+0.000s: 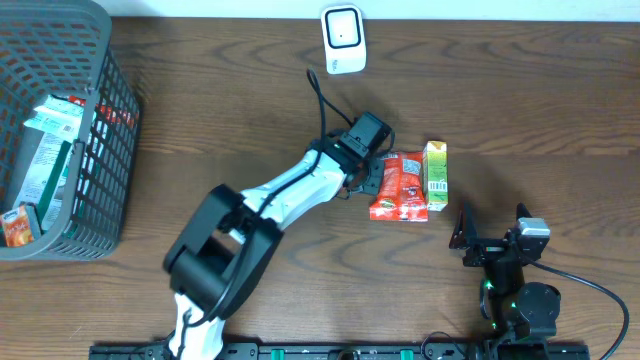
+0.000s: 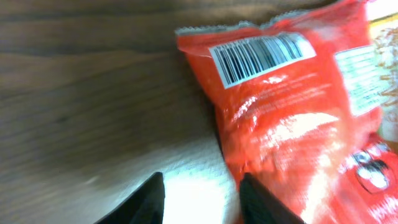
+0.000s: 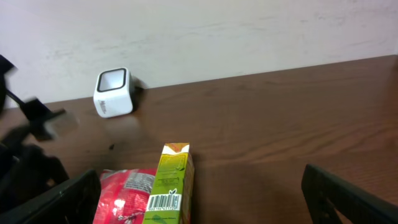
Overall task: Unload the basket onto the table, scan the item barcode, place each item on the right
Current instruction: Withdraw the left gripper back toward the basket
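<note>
Left wrist: left hand point(image 2: 200, 190) part-open, empty; red snack bag point(image 2: 292, 124) cropped, blurred. Right hand point(image 3: 202, 199) wide, empty.

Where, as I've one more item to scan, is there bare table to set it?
Bare wood lies between the basket and the left arm, and right of the scanner beyond the carton. Crowded: mid-table, where the left end effector, bag and carton sit together.

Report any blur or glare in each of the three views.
Left wrist view: smeared overall, with white glare on the shiny red foil snack packet, though its barcode is legible. Right wrist view: the black left arm at the frame's edge is blurred, the green juice carton sharp. Overhead view: sharp except for the left arm, blurred near its elbow and base; evenly lit, no glare.
</note>
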Available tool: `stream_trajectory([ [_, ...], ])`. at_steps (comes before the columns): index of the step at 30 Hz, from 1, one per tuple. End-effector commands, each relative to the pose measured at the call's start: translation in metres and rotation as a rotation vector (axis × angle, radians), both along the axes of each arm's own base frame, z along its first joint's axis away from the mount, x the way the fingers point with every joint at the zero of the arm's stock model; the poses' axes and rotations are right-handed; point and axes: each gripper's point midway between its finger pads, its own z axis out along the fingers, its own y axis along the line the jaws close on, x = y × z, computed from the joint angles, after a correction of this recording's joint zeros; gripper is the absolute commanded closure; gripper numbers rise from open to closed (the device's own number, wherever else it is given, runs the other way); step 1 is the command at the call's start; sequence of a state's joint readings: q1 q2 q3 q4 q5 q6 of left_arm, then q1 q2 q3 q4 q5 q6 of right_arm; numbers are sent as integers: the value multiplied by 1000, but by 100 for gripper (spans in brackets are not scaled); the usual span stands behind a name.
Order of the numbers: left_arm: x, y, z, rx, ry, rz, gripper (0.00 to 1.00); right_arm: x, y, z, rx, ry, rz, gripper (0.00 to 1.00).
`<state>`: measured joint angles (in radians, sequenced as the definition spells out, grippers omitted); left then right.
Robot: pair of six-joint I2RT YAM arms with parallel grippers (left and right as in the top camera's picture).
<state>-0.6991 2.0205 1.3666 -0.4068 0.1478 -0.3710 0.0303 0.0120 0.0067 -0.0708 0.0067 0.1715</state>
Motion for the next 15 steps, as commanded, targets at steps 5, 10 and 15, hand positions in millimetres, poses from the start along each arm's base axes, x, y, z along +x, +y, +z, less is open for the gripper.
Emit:
stream_trajectory([
  [5, 30, 43, 129, -70, -225, 75, 56, 0, 0, 0, -11, 0, 1, 1],
  [10, 31, 102, 197, -71, -280, 160, 56, 0, 0, -1, -11, 0, 1, 1],
  [15, 26, 161, 274, -46, -341, 208, 56, 0, 0, 0, -11, 0, 1, 1],
])
